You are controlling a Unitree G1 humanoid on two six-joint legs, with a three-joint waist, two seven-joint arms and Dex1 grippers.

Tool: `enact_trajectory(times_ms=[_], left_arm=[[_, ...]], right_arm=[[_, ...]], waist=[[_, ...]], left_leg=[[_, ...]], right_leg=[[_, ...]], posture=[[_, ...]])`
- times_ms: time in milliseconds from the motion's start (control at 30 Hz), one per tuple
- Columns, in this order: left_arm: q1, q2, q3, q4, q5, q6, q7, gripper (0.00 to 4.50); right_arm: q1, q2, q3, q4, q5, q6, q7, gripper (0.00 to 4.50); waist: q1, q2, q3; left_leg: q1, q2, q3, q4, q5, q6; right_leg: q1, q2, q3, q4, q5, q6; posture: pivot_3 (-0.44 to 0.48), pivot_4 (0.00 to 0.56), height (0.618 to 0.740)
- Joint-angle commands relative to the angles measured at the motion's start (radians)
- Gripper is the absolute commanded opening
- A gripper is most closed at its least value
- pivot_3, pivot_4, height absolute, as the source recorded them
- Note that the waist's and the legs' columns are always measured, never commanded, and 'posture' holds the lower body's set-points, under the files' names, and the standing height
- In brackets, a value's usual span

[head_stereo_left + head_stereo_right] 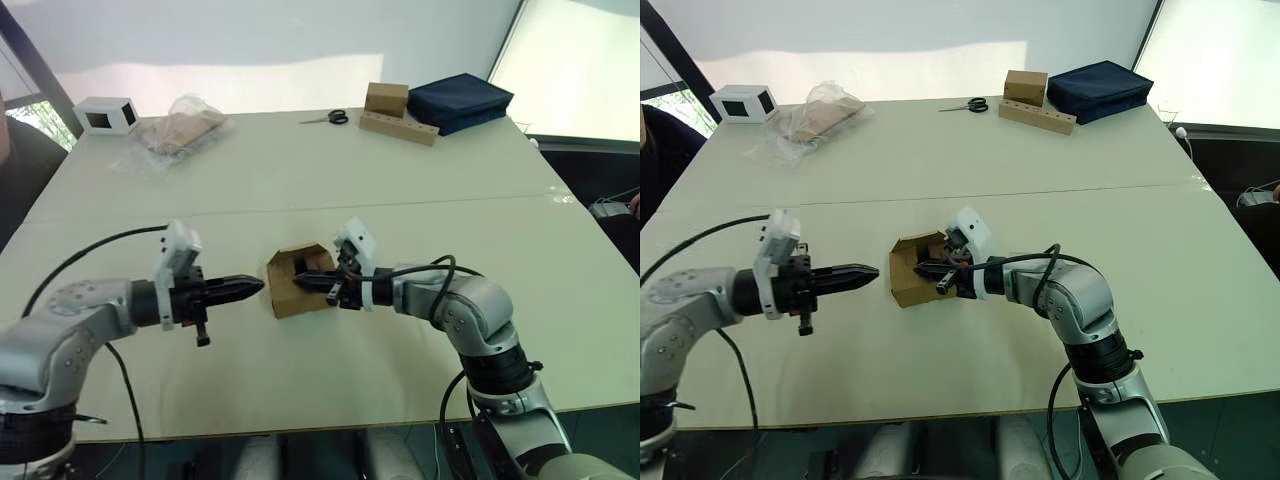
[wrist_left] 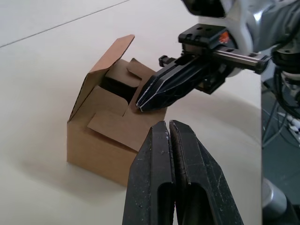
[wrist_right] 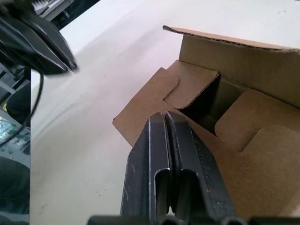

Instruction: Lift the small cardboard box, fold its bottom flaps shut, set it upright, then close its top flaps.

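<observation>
Cream table [image 1: 300,170] carries, at the far edge, a navy bag [image 1: 460,100], a plastic bag [image 1: 180,128], a wooden block [image 1: 398,127] with a tan box [image 1: 386,98], a white box [image 1: 106,115] and scissors [image 1: 327,118]. Near the middle the box [image 1: 297,282] stands, top flaps [image 2: 117,112] partly open. Right gripper [image 1: 301,281], jaws closed and empty, presses on a flap. Left gripper [image 1: 255,285], jaws closed and empty, is just beside the box.

We judge site lab or test room: large pale table [image 1: 300,180], white backdrop sheeting [image 1: 300,40], loose props at far edge, scissors [image 1: 328,118], wooden block [image 1: 398,127], navy pouch [image 1: 460,100].
</observation>
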Motion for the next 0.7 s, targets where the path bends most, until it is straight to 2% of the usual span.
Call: enact_trajectory(times_ms=[33, 267, 400, 567, 700], left_arm=[[-0.01, -0.005, -0.042, -0.013, 0.019, -0.052, 0.043, 0.07], [-0.011, -0.013, -0.138, 0.039, 0.083, -0.142, 0.064, 0.07], [-0.016, -0.006, -0.158, 0.068, 0.092, -0.176, 0.052, 0.07], [-0.022, -0.004, -0.176, 0.104, 0.107, -0.215, 0.04, 0.07], [-0.031, 0.005, -0.194, 0.124, 0.123, -0.241, 0.028, 0.07]], right_arm=[[-0.007, -0.001, -0.005, -0.027, 0.019, -0.013, 0.011, 0.0], [0.005, -0.037, -0.019, -0.08, 0.04, -0.029, 0.053, 0.0], [-0.006, -0.116, -0.091, -0.13, 0.11, -0.112, 0.187, 0.0], [-0.114, -0.175, -0.164, -0.002, 0.124, -0.152, 0.236, 0.0], [-0.203, -0.173, -0.13, 0.141, 0.042, -0.214, 0.217, 0.0]], waist=[[0.0, 0.0, 0.0], [0.001, 0.0, 0.0], [0.002, 0.0, 0.0], [0.001, 0.0, 0.0], [0.001, 0.0, 0.0]], left_leg=[[0.0, 0.0, 0.0, 0.0, 0.0, 0.0], [0.0, 0.0, 0.0, 0.0, 0.0, 0.0], [0.0, 0.0, 0.0, 0.0, 0.0, 0.0], [0.0, 0.0, 0.0, 0.0, 0.0, 0.0], [0.0, 0.001, 0.0, -0.001, 0.0, 0.0]], right_leg=[[0.0, 0.0, 0.0, 0.0, 0.0, 0.0], [0.0, 0.0, 0.0, 0.0, 0.0, 0.0], [0.0, 0.0, 0.0, -0.001, 0.0, 0.0], [0.001, 0.0, 0.0, -0.001, 0.0, 0.0], [0.001, 0.001, 0.0, -0.002, 0.0, 0.0]], posture=[[0.0, 0.15, 0.74], [0.0, 0.15, 0.74], [0.0, 0.15, 0.74], [0.0, 0.15, 0.74], [0.0, 0.15, 0.74]])
